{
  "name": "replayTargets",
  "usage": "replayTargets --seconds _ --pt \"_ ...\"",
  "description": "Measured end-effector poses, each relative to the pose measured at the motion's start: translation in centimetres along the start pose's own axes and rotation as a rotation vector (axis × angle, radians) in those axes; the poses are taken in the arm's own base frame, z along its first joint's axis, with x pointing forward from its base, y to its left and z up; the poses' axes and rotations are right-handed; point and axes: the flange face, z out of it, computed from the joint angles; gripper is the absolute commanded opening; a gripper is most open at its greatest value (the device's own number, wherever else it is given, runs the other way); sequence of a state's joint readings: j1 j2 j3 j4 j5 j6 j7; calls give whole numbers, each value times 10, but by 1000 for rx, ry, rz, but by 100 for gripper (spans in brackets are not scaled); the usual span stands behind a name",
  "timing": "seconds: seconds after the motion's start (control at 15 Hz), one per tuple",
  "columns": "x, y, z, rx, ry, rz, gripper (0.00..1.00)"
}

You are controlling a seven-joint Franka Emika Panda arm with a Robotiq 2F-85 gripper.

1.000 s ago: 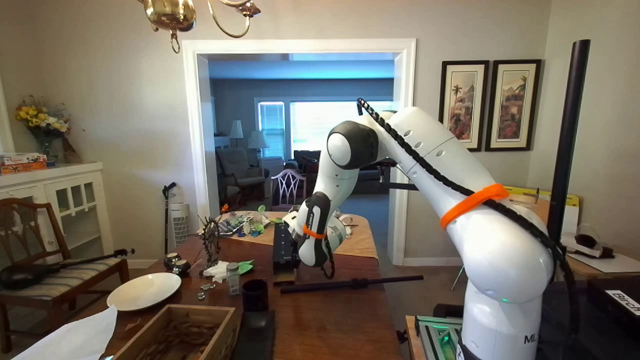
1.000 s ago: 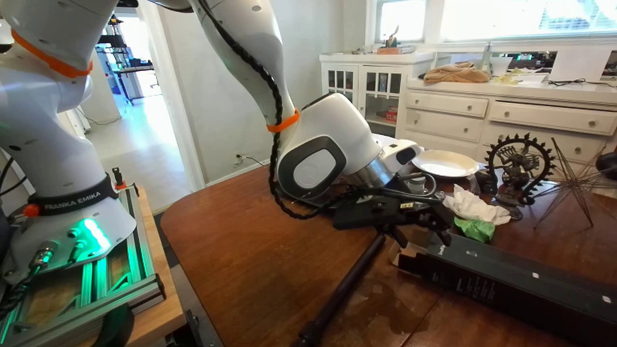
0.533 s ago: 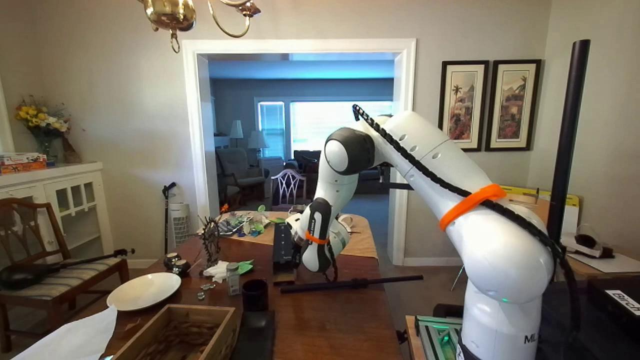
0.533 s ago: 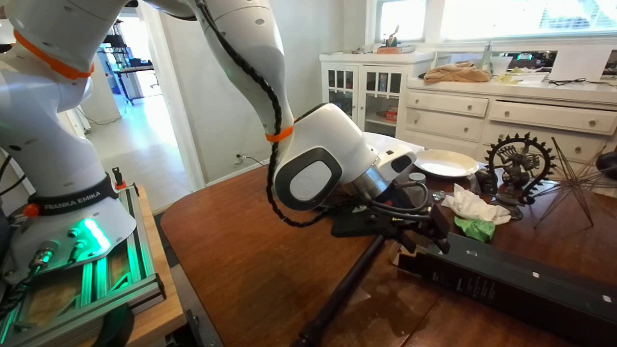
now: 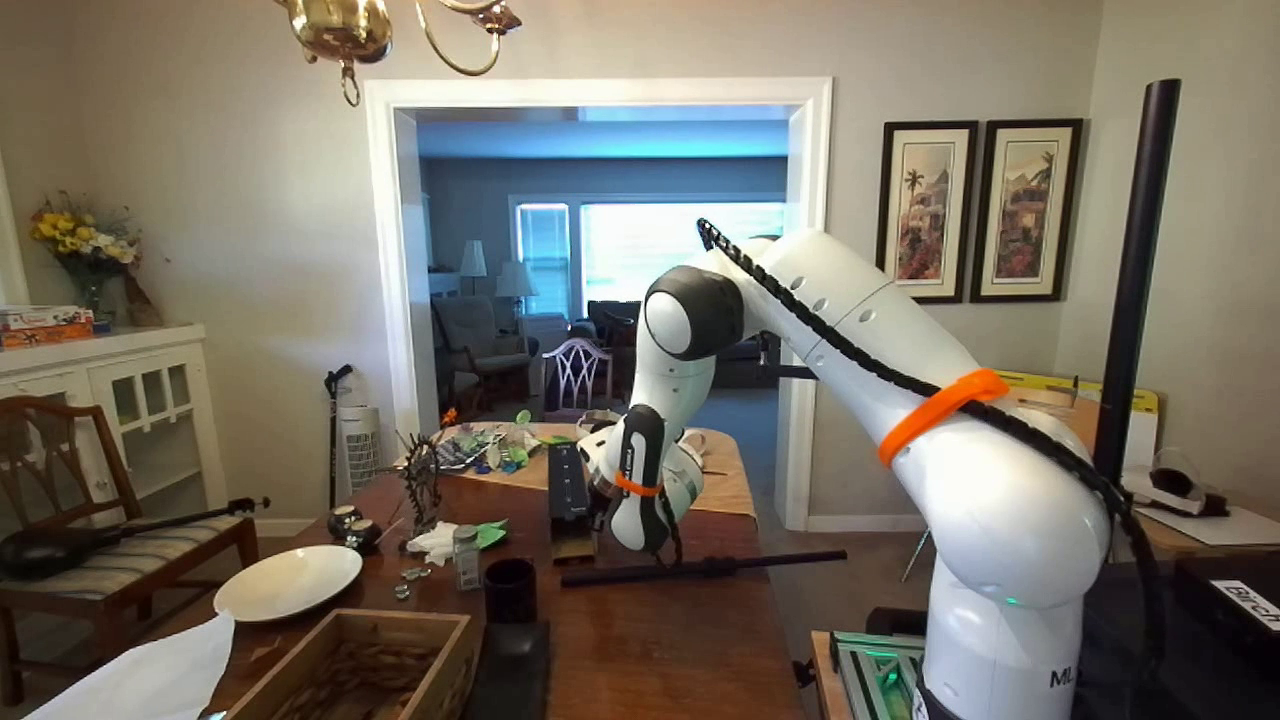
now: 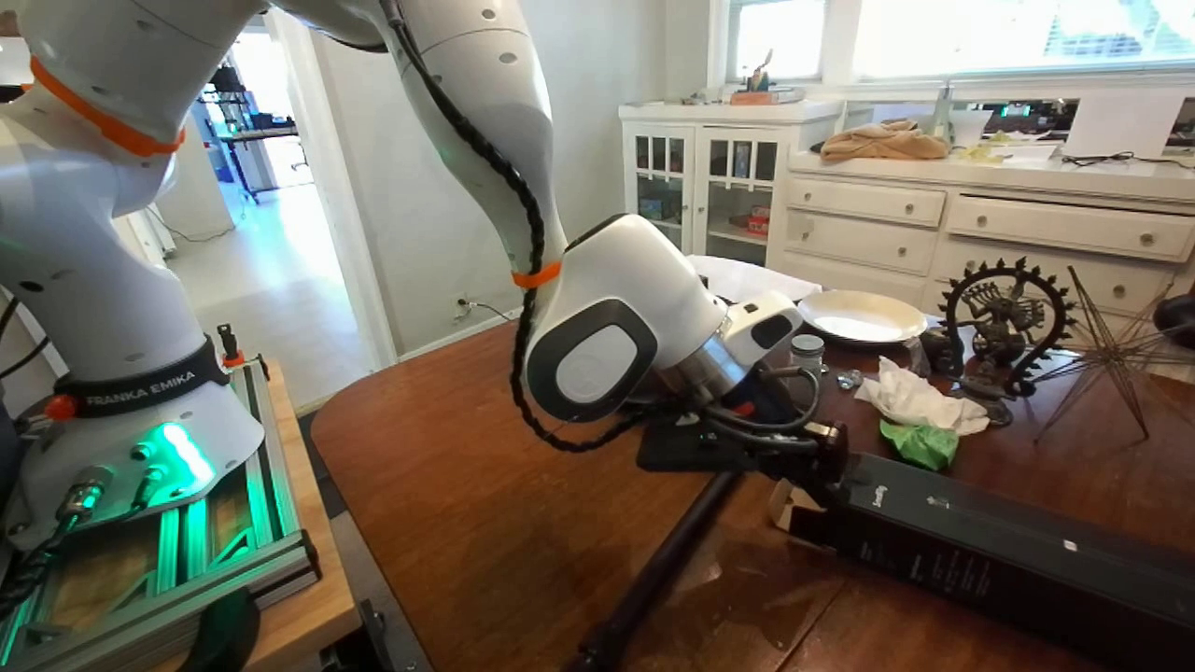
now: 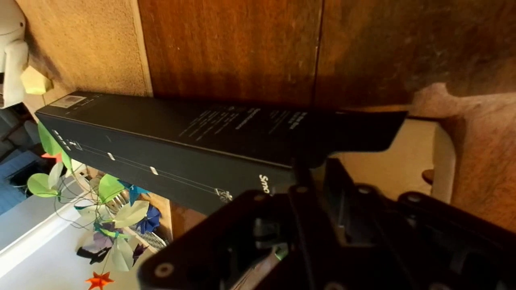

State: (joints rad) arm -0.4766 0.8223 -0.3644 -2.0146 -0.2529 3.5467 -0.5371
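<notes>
One box [image 7: 189, 151], open end against pincer [image 7: 317, 171]

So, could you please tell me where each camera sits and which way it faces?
Wrist view: mounted just behind the hand, looking past it at the black box; of its own body, only the hand shows.
In an exterior view: above the table, facing along it toward the doorway frame; the arm and base show.
In an exterior view: near the base, facing across the table toward the white drawers; arm, base and hand show.
Shared: the black box shows in all three views, the white plate in both exterior views.
</notes>
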Motion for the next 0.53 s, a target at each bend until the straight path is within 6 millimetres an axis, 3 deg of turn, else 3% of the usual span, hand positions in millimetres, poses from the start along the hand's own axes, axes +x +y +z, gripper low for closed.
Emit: replayTargets --seconds 0.33,0.4,0.47,0.53 --pt "11 -8 0 1 4 32 0" --pt "13 -10 -1 2 6 36 26" --pt "15 -12 -1 4 8 40 26" --pt "18 -13 -1 6 11 43 33"
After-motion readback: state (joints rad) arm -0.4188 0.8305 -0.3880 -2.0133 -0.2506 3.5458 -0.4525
